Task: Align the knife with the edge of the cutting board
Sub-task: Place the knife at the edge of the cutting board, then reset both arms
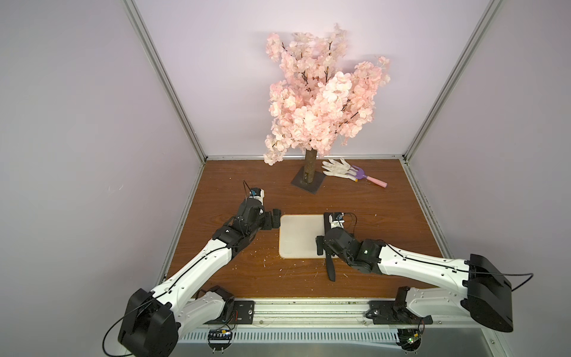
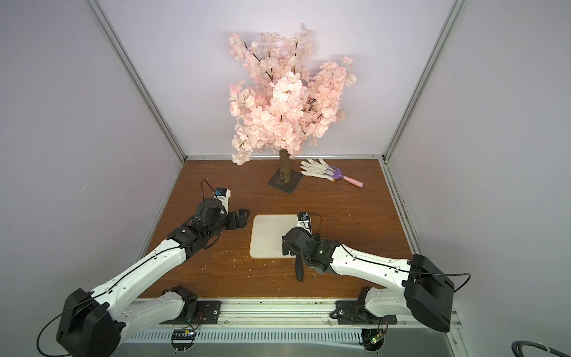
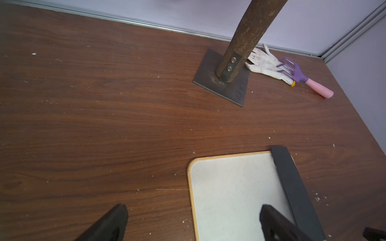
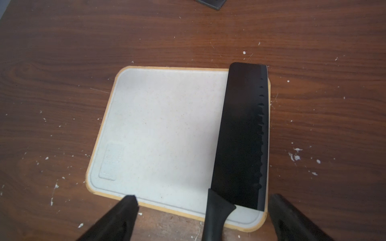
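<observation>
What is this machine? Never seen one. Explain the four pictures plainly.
Two robot arms work at a wooden table. Two pictures look down from overhead; two come from cameras on the arms' wrists. On the table are a cream cutting board, a black cleaver-style knife along one board edge, handle sticking off, an artificial blossom tree, a white glove and a toy rake. The left pincer and right pincer are open, holding nothing; the right one straddles the knife's handle, not gripping it.

Pale lilac walls (image 1: 77, 123) enclose a wood-grain tabletop (image 1: 247, 284); aluminium posts (image 1: 165, 80) frame the corners.
</observation>
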`<state>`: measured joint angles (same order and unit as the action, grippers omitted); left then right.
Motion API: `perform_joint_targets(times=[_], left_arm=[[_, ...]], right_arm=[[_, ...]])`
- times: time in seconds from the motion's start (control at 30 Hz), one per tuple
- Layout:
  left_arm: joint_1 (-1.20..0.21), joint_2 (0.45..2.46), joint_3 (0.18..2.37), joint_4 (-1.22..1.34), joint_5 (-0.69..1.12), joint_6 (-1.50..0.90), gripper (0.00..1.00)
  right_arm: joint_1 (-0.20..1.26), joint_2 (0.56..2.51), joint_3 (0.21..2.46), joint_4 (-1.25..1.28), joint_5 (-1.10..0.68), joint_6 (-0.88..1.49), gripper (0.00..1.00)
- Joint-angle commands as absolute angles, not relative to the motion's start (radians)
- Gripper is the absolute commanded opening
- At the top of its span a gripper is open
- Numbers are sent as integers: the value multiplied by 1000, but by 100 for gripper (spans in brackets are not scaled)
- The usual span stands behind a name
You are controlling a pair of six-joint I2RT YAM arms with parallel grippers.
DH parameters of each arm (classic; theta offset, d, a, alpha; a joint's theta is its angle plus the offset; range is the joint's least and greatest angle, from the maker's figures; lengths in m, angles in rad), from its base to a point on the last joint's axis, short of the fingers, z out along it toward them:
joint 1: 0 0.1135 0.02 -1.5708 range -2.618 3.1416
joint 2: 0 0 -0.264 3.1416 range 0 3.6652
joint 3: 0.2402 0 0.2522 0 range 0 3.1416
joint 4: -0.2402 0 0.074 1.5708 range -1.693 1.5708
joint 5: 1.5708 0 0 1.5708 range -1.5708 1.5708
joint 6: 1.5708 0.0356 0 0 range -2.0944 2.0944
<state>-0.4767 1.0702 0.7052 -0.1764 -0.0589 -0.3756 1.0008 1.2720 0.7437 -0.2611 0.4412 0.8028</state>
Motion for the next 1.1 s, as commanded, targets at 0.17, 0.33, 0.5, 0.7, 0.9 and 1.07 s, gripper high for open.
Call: perform_joint_targets(times=[0.17, 0.33, 0.5, 0.7, 0.9, 1.07], left_arm=[[-535, 1037, 692, -135, -47, -342, 100], [-551, 1010, 682, -115, -46, -331, 100], [-580, 971, 664, -81, -58, -315, 100], [-636, 942, 651, -62, -126, -282, 100], [-645, 921, 633, -11, -171, -241, 100], [-648, 921, 647, 11, -212, -216, 100]], right_arm=[[920, 1248, 724, -212, 369, 720, 99], [858, 1206, 695, -203, 335, 684, 99], [779, 1154, 651, -178, 280, 650, 99], [689, 1125, 637, -173, 225, 598, 99], [606, 1114, 643, -173, 183, 545, 99], [545, 1102, 640, -175, 179, 507, 99]])
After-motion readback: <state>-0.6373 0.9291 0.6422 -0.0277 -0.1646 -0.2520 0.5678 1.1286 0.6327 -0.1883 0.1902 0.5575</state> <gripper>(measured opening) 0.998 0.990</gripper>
